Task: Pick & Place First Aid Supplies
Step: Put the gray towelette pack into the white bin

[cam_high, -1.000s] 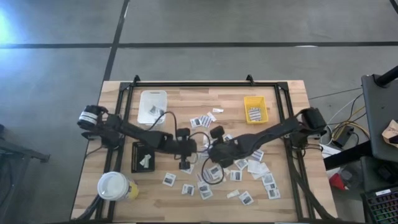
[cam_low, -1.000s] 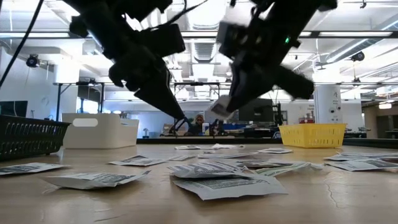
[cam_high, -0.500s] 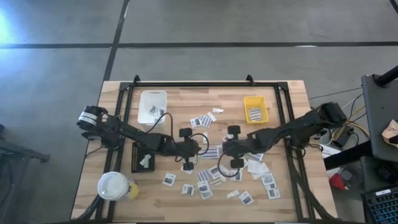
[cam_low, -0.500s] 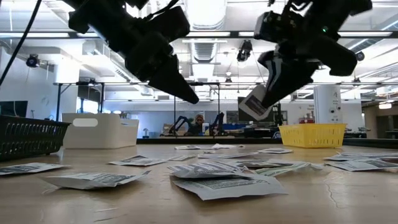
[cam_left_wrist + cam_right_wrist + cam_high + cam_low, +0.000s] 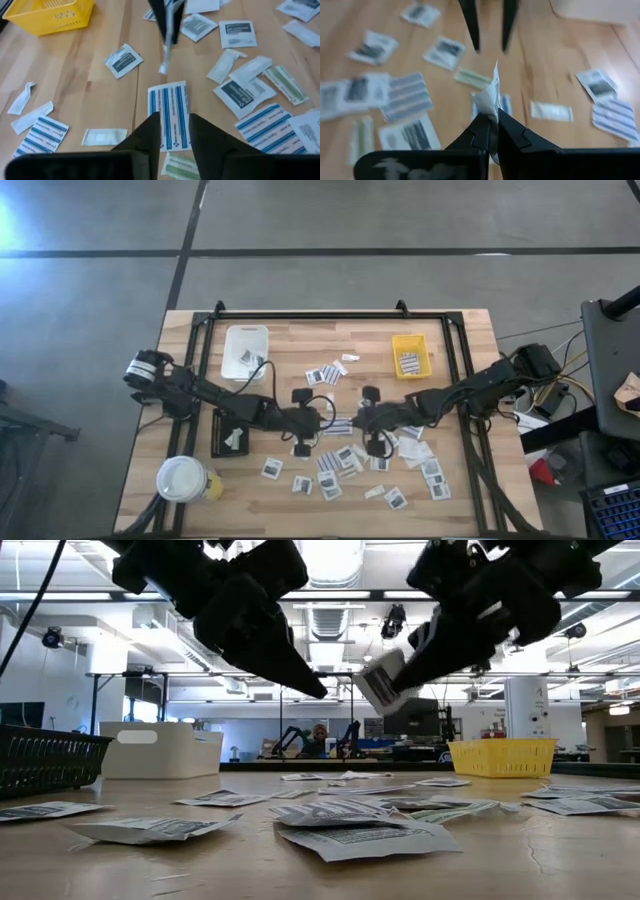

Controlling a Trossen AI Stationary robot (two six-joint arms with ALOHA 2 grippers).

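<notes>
Small white packets and blue-striped strips (image 5: 338,425) lie scattered over the wooden table's middle and near right. My right gripper (image 5: 354,421) hangs above the table's middle, shut on one white packet (image 5: 379,687). My left gripper (image 5: 326,418) faces it from the left, a short way off. It is open, with nothing between its fingers (image 5: 470,27). In the left wrist view a striped strip (image 5: 169,116) lies flat on the table under the left gripper (image 5: 174,131). My right gripper pinches one end of the white packet (image 5: 492,102) between its two fingers. The fingers point toward the table's left, slanting slightly down. The packet sticks out beyond the fingertips, lifted clear of the table, its free end (image 5: 164,56) toward my left gripper.
A white tray (image 5: 245,350) stands at the far left and a yellow tray (image 5: 410,356) at the far right. A black tray (image 5: 231,431) sits left of the arms and a large lidded cup (image 5: 183,478) at the near left corner. More packets (image 5: 424,462) lie near right.
My right gripper has risen from the pile with the white packet, gone toward the table's right, then come back a little. It has turned so the packet points toward my left gripper. My left gripper has risen and shifted right toward it.
</notes>
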